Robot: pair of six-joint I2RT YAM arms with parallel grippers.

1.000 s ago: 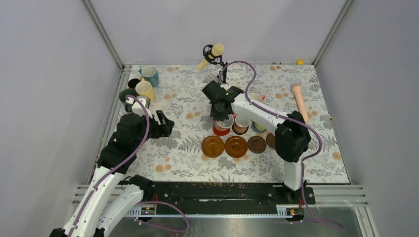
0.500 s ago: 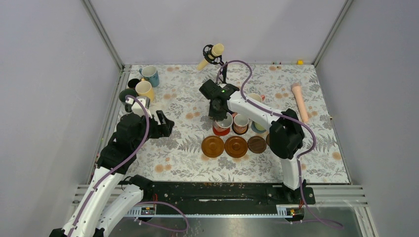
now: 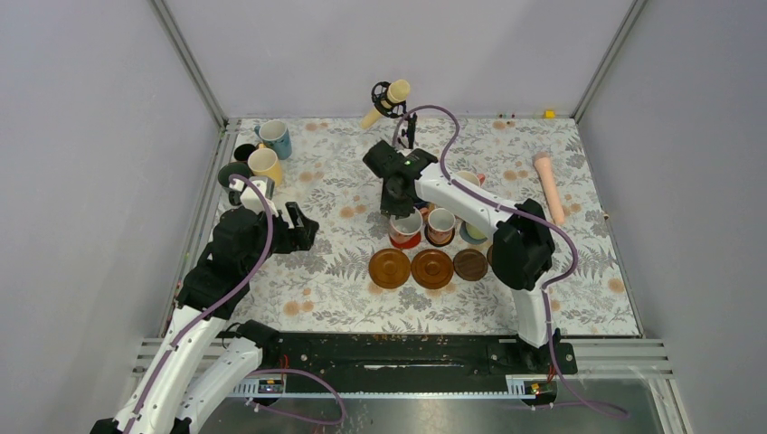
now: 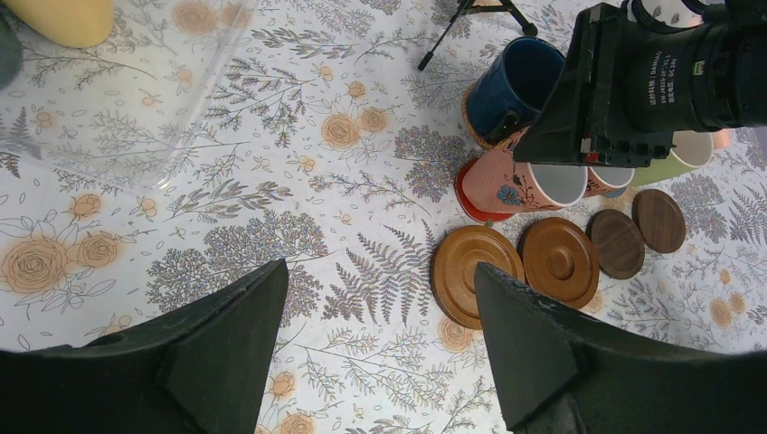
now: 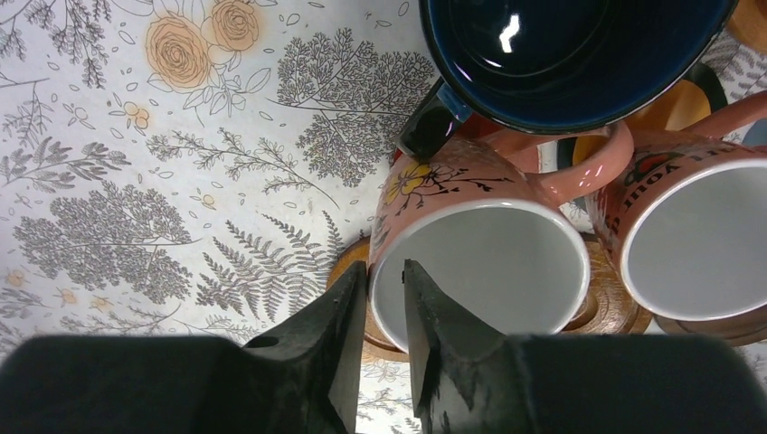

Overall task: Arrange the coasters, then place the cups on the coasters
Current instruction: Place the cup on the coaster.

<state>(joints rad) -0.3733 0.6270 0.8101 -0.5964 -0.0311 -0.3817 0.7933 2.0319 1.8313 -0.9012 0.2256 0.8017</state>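
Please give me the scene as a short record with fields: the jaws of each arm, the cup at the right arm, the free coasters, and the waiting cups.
right gripper: jaws slightly parted astride the rim of the pink flowered ceramic mug
mug's place: upright on the round red coaster
left gripper: jaws wide open, holding nothing
free coasters: four round brown wooden coasters, front row
waiting cups: light blue mug, yellow mug, far left corner
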